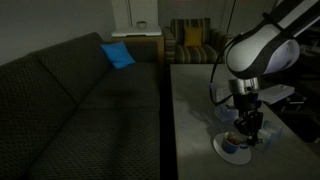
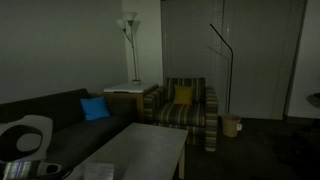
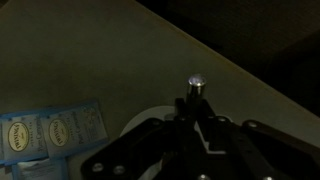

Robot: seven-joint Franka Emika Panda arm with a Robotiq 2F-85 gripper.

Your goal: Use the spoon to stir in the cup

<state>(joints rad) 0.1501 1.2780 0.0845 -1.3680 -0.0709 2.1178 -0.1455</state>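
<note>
Hanging low at the right of the frame in an exterior view, the gripper [image 1: 245, 131] sits just right of the cup [image 1: 237, 141]. The cup stands on a white saucer [image 1: 227, 150], lower right, near the edge of the grey table [image 1: 190, 100].

Wrist view: fingers drawn close together, pinched on the spoon [image 3: 196, 82]. Its shiny handle tip pokes out at frame centre. Bowl end hidden; cannot tell whether it reaches into the cup. The gripper body covers the cup here, and only a sliver of saucer rim shows left of it. Printed tea packets [image 3: 50, 130] lie flat at lower left, just beside the saucer.

Light dim. Dark sofa [image 1: 70, 110] fills the left. Blue cushion [image 1: 118, 55] at upper left, striped armchair [image 1: 190, 42] at top centre. Floor lamp [image 2: 128, 25] behind the sofa, upper middle.
</note>
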